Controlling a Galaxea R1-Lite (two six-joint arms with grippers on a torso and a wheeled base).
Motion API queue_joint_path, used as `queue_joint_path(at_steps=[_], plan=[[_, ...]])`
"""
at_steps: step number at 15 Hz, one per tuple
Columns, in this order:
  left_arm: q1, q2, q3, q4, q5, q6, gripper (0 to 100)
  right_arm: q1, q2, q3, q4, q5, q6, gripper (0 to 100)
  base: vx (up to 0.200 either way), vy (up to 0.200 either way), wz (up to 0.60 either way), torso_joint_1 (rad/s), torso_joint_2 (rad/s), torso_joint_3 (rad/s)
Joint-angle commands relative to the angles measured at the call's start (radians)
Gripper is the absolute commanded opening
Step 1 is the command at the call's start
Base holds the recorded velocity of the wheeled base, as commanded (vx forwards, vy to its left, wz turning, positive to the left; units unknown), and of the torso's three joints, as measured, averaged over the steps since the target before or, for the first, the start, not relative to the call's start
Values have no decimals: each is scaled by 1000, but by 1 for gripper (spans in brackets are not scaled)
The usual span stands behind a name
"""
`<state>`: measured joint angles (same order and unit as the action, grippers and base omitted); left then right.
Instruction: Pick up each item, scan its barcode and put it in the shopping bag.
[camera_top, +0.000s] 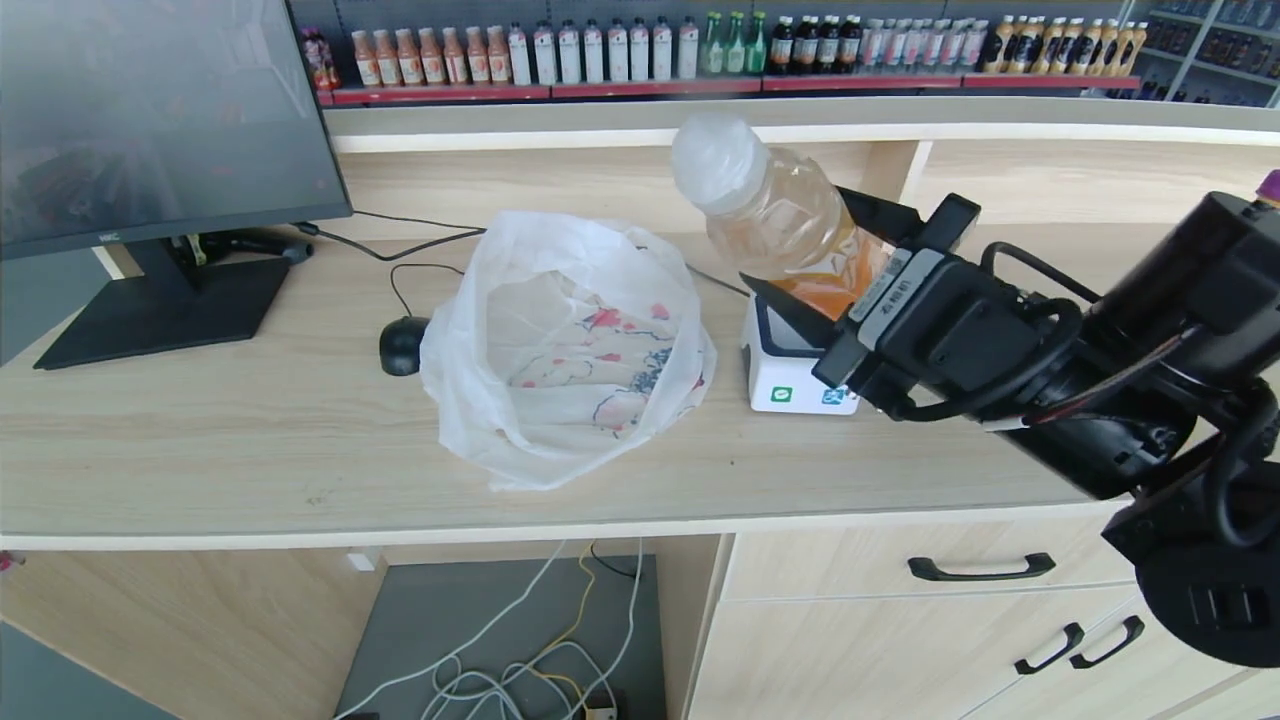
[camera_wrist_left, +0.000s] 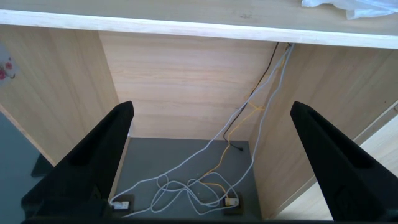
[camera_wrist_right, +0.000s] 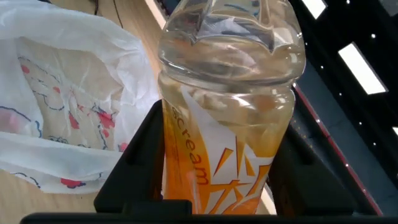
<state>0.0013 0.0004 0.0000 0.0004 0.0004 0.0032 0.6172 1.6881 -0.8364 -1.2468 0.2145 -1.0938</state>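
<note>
R claw (camera_top: 835, 265) clamps orange-label bottle (camera_top: 765, 205) by scanner (camera_top: 790, 378).

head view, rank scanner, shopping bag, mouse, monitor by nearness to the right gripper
1. scanner, just below the right gripper and its bottle
2. shopping bag, mid-counter
3. mouse, left of the shopping bag
4. monitor, far left

The wooden counter (camera_top: 250, 440) bears a monitor (camera_top: 150, 110) at the far left and a black mouse (camera_top: 402, 345) just beside the open shopping bag (camera_top: 565, 345) mid-counter. A white scanner (camera_top: 790, 375) stands just right of the bag.
</note>
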Motion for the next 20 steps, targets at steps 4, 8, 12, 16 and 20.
queue_joint_path(at_steps=[4, 8, 12, 16, 20], plan=[[-1, 0, 0, 1, 0, 12, 100, 52, -31, 22, -82, -199, 293, 0, 0, 0, 0, 0, 0, 0], [-1, 0, 0, 1, 0, 9, 100, 49, -22, -21, -79, -274, 548, 0, 0, 0, 0, 0, 0, 0], [-1, 0, 0, 1, 0, 9, 100, 41, -45, 14, -79, -285, 761, 0, 0, 0, 0, 0, 0, 0], [-1, 0, 0, 1, 0, 9, 100, 4, -44, 26, -83, -408, 988, 0, 0, 0, 0, 0, 0, 0], [-1, 0, 0, 1, 0, 9, 100, -1, -30, 53, -129, -418, 985, 0, 0, 0, 0, 0, 0, 0]])
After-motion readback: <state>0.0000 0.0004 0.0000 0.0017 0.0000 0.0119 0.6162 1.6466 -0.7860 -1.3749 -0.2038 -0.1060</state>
